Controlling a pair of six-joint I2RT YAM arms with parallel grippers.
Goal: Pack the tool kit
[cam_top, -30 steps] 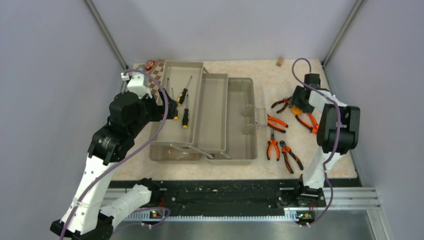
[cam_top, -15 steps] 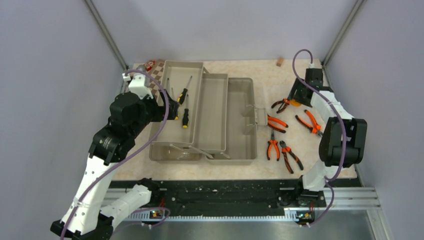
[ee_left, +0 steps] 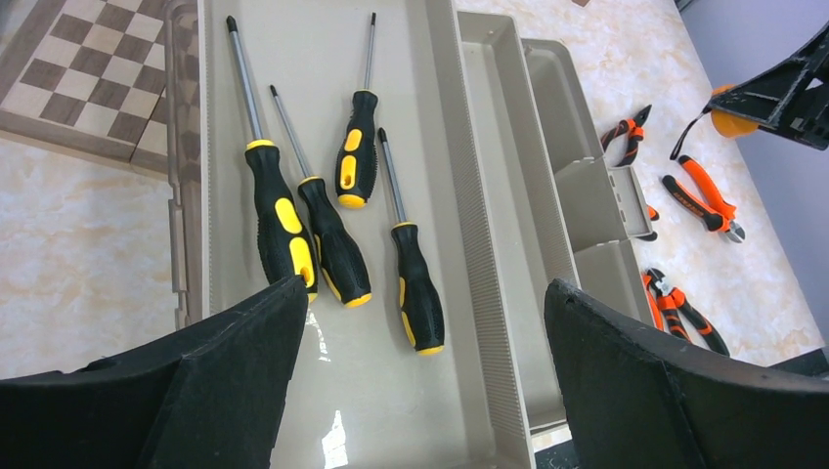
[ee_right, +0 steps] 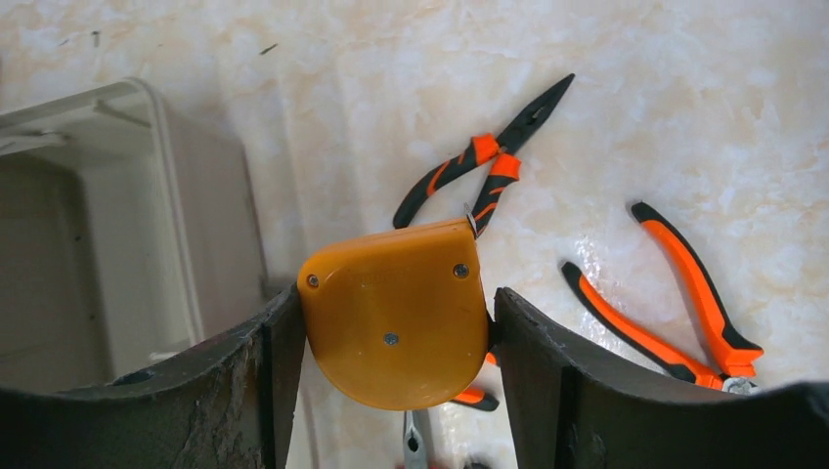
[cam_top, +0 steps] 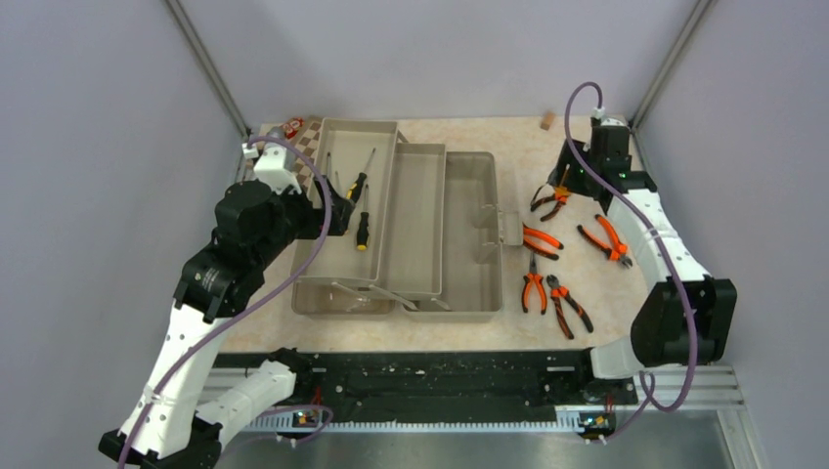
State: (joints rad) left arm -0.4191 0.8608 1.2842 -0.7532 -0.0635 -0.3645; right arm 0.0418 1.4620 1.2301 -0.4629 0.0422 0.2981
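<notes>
Our right end effector (ee_right: 396, 410) grips the tape measure (ee_right: 391, 313), likely bound for the toolbox (cam_top: 469, 278) at nine o'clock. Our left end effector (ee_left: 430, 391) gapes wide.

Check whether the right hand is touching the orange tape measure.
Touching. The right wrist view shows the orange tape measure clamped in the right hand, with both fingers pressed flush against its sides.

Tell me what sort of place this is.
Probably a robot lab test cell, not a workshop: plain walls and metal corner posts box in one table, the left arm and right arm stand on a rail at its near edge, and the toolbox and pliers look staged.
</notes>
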